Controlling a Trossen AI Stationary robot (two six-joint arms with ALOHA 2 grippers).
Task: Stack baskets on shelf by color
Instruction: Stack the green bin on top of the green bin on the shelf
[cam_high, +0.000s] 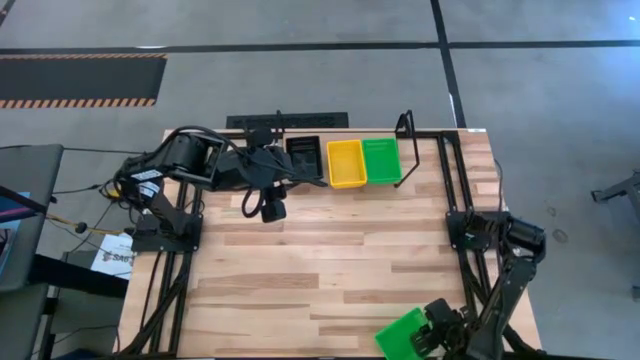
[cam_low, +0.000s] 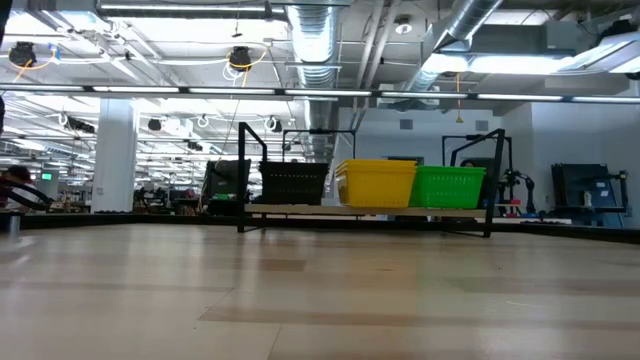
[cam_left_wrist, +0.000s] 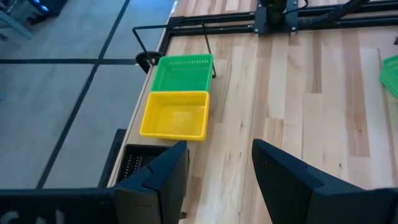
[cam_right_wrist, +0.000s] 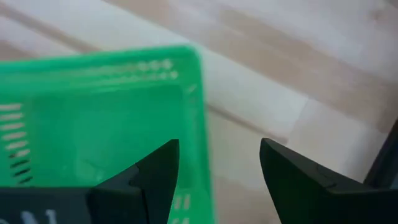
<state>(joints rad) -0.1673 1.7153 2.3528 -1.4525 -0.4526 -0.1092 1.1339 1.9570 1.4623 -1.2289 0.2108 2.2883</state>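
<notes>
My right gripper (cam_right_wrist: 214, 180) has its jaws spread with nothing between them, and the loose green basket (cam_right_wrist: 106, 118) lies directly under it, its near long rim running just inside one finger (cam_right_wrist: 149, 177) while the other finger hangs over bare wood. From above, that green basket (cam_high: 402, 333) sits at the table's front edge on my right side, turned askew to the table edges, so I judge the grab turns on straddling that one rim wall with the jaws crosswise to it. The right arm is clearly the nearer one. The basket is thin, translucent-looking plastic with slotted mesh sides and a flared lip, light and likely to skid on the smooth, pale planked table (cam_high: 300, 290). My left gripper (cam_left_wrist: 217, 180) waits at the far side, jaws also apart and empty, hovering just beside the shelf (cam_high: 405, 125). On that low black tube rack stand a black basket (cam_high: 303, 158), a yellow basket (cam_high: 346, 163) and a green basket on the shelf (cam_high: 381, 160), abreast, only the yellow and green touching, their long axes pointing across the rack.
</notes>
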